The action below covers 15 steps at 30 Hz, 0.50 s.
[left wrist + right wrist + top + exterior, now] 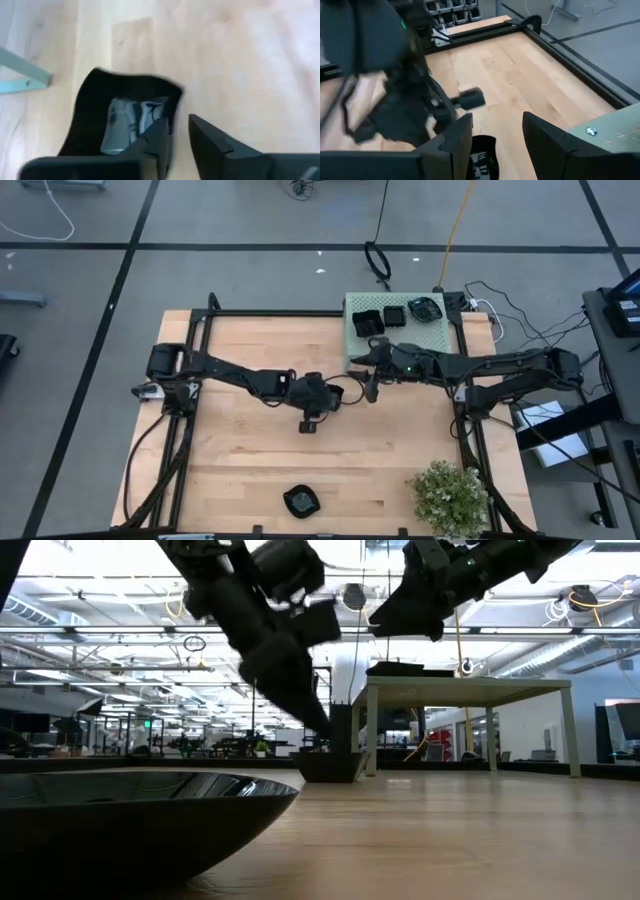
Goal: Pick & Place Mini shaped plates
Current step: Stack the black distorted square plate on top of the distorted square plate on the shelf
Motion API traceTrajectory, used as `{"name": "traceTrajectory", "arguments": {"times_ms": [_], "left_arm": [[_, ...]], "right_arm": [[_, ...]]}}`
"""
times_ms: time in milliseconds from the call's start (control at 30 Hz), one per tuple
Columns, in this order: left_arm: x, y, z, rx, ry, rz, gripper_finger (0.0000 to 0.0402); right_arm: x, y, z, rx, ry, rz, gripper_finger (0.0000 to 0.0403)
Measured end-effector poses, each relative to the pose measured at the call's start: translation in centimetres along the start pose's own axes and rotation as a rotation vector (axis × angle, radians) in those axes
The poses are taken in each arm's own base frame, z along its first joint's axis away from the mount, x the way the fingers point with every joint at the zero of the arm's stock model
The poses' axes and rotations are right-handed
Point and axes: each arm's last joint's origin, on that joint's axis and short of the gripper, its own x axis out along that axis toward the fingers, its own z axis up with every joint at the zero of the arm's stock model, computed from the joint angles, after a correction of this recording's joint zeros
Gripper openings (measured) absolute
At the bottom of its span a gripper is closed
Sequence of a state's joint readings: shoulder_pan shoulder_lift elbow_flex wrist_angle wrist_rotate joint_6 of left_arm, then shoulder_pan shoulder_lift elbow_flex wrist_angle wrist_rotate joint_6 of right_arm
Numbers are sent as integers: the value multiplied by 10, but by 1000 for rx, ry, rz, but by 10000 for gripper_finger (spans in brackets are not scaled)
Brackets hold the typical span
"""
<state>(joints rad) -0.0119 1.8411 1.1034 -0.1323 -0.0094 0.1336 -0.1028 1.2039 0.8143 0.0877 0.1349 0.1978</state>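
**High view: two arms crowd one tiny plate**

Both arms meet near the middle of the wooden table (250, 470). The left gripper (340, 393) comes in from the left of the frame, and the right gripper (370, 380) comes in from the right. They are just beside each other.

From the left wrist view, the left gripper (179, 122) has one finger inside a small black square plate (100, 115) and one outside. The fingers are a little apart, with the plate's edge between them. Wood shows in the gap, so the hold looks loose. In the low view the plate (330, 765) looks to sit on the table.

In the right wrist view, the right gripper (495, 125) is wide apart and holds nothing. The same plate (482, 156) peeks out under it.

What could go wrong? The arms are so close that they might bump. If the right fingers shut now, they would close on empty air. The plate is shiny, so it may slip or flip if grabbed on its edge. If the left arm lifts too soon, its inside finger could drag the plate along.

Three more black plates (367, 321) sit on the pale green stand (440, 340), top right.
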Motion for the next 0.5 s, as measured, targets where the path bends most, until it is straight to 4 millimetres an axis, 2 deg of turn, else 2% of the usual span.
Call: {"name": "traceTrajectory", "arguments": {"times_ms": [100, 233, 367, 500], "left_arm": [[-12, -6, 7, 22, -32, -15, 116], [-26, -9, 6, 92, 21, 94, 162], [-56, -6, 12, 106, 26, 238, 193], [-90, -3, 16, 16, -8, 301, 206]], "right_arm": [[0, 0, 0, -1, 0, -23, 164], [0, -2, -1, -3, 3, -67, 164], [4, -5, -8, 77, 41, -155, 164], [17, -6, -22, 241, 106, -199, 164]]}}
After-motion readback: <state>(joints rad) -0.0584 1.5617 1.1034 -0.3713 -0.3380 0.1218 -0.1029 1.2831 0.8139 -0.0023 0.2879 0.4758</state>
